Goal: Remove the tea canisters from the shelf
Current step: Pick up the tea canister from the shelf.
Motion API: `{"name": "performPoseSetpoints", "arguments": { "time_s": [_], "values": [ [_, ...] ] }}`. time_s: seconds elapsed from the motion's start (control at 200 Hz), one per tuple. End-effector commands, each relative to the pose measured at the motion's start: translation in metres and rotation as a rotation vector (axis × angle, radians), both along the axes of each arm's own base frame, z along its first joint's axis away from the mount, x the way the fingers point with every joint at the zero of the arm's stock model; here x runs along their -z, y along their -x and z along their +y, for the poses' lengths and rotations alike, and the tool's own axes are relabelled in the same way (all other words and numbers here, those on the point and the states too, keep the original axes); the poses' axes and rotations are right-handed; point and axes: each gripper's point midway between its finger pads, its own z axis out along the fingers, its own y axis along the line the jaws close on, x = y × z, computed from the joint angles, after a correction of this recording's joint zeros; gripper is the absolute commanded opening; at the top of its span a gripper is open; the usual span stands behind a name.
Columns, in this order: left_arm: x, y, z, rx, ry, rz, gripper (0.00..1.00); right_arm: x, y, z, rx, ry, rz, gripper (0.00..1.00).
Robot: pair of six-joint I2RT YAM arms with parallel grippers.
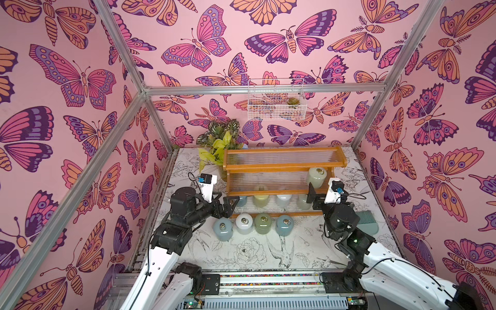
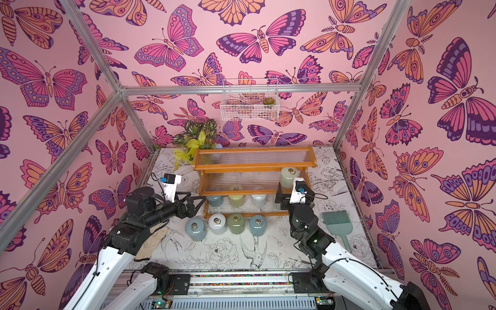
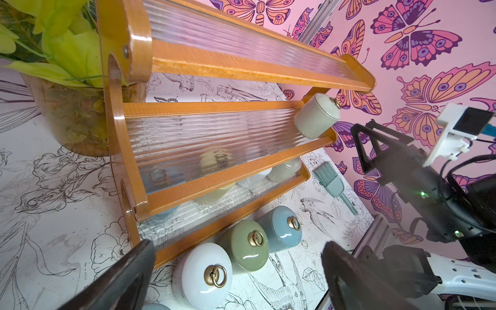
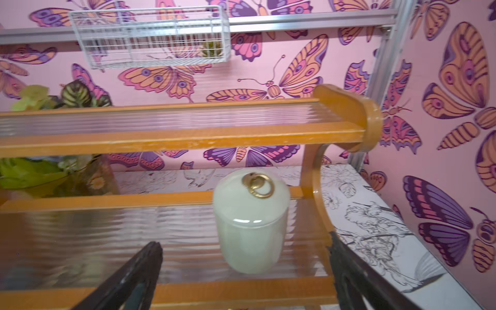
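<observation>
Enclosing the cell, butterfly wallpaper (image 1: 80,80) surrounds the sketch-printed counter (image 1: 308,249). The shelf (image 1: 279,166) stands at the counter's rear edge. Tea canisters (image 1: 244,222): four on the counter along the shelf's front rail, four on the bottom tier, one on the middle tier. Left fingers (image 3: 128,273) and right fingers (image 4: 134,276): spread wide, gripping nothing.
</observation>
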Motion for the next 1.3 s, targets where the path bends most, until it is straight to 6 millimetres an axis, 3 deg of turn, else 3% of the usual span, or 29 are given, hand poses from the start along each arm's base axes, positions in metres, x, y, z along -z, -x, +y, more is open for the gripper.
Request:
{"name": "performPoseSetpoints", "arguments": {
  "time_s": [0.0, 0.411, 0.656, 1.086, 1.292],
  "values": [
    [-0.010, 0.004, -0.003, 0.029, 0.002, -0.052, 1.00, -0.004, -0.014, -0.007, 0.004, -0.010, 0.022, 0.99],
    [-0.011, 0.006, -0.003, 0.029, 0.004, -0.055, 1.00, 0.003, -0.054, -0.006, 0.008, -0.015, 0.042, 0.99],
    [-0.012, 0.008, -0.003, 0.030, 0.012, -0.056, 1.00, 0.019, -0.072, 0.000, -0.001, -0.001, 0.078, 0.99],
    [-0.012, 0.008, -0.003, 0.033, 0.018, -0.051, 1.00, 0.045, -0.087, 0.001, 0.010, 0.033, 0.108, 1.00],
    [-0.014, 0.007, -0.003, 0.029, 0.015, -0.057, 1.00, 0.049, -0.090, 0.002, 0.008, 0.071, 0.113, 0.91]
  ]
}}
